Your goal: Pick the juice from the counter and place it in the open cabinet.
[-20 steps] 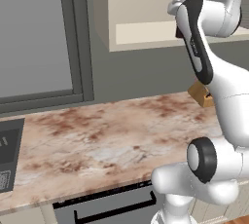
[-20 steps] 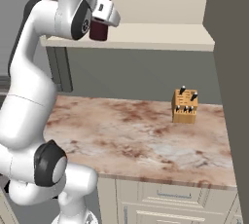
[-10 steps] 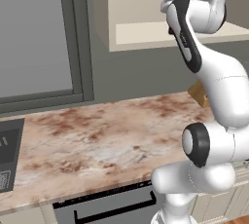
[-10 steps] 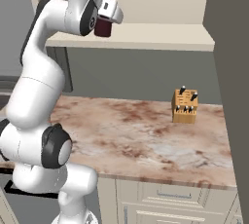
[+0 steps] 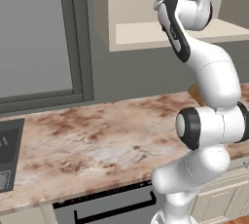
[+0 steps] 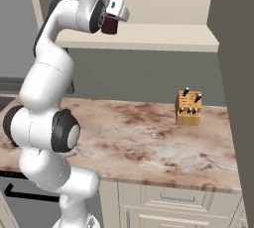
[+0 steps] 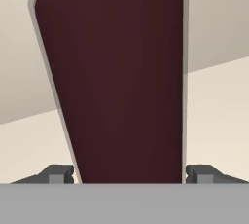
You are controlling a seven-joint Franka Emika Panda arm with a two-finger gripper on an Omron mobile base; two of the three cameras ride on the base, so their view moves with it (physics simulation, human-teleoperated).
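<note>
Juice (image 6: 111, 8) clamped upright between jaws of gripper (image 6: 110, 14), lifted clear of counter (image 6: 149, 142), at mouth of open cabinet (image 6: 149, 36). Pick-up complete. Remaining: advance over shelf just below jaws, lower, release.

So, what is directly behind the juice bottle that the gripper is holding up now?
Behind the juice held by the gripper is the open cabinet: its plain beige back wall and shelf. The bottle covers the middle of the hand view, so that part of the shelf cannot be seen.
</note>
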